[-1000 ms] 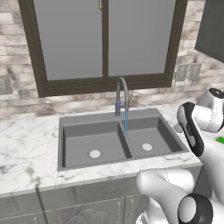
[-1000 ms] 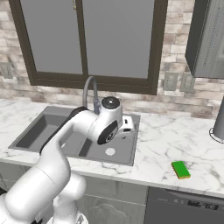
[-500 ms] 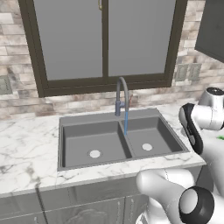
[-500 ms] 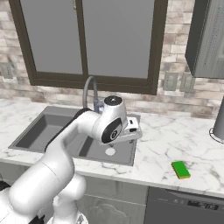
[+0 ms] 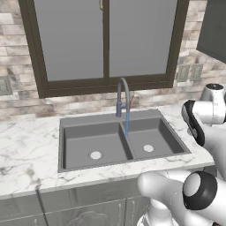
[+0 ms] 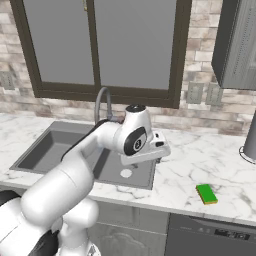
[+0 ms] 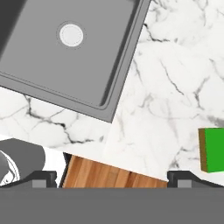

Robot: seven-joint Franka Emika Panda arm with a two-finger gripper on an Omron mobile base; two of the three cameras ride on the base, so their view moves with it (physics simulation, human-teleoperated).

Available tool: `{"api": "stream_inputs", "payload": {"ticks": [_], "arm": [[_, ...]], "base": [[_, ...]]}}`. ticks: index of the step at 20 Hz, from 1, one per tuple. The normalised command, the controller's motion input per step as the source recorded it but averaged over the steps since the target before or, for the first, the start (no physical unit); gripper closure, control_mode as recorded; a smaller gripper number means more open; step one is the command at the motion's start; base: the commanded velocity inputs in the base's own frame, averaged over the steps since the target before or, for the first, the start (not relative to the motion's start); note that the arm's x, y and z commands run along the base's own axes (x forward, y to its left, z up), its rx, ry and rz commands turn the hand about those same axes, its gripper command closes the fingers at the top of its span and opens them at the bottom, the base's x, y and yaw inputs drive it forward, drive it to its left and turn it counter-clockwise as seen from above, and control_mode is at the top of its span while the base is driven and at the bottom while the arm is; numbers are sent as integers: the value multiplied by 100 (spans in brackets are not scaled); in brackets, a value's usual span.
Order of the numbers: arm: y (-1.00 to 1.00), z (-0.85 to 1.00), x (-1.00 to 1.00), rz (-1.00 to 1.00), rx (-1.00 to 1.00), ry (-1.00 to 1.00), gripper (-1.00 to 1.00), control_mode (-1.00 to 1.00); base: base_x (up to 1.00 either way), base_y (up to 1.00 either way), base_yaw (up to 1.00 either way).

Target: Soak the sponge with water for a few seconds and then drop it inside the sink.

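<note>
The gripper hangs above the counter just right of the sink, its fingers spread wide and empty. The sponge lies on the counter's near edge, well right of the sink, untouched. Water runs from the faucet into the right basin.

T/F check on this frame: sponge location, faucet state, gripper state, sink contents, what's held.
1. The sponge lies on the marble counter right of the sink. True.
2. The faucet is off. False: water streams into the right basin.
3. The gripper is open and empty. True.
4. The sponge sits in the left basin. False: both basins hold only their drains.
5. The gripper grips the faucet. False: it hangs above the counter edge, near the sponge.
</note>
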Motion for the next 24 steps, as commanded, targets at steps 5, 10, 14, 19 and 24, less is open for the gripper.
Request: {"api": "stream_inputs", "payload": {"ticks": [5, 10, 14, 19, 24], "arm": [[-16, -8, 0, 0, 0, -8, -100, -100], [-13, -14, 0, 0, 0, -6, -100, -100], [-14, -10, 0, 0, 0, -1, -100, -100], [-22, 0, 0, 0, 0, 1, -100, -100], [-30, 0, 0, -2, 0, 3, -100, -100]], "base": [[0, 0, 0], [0, 0, 0], [0, 0, 0], [0, 0, 0], [0, 0, 0]]}}
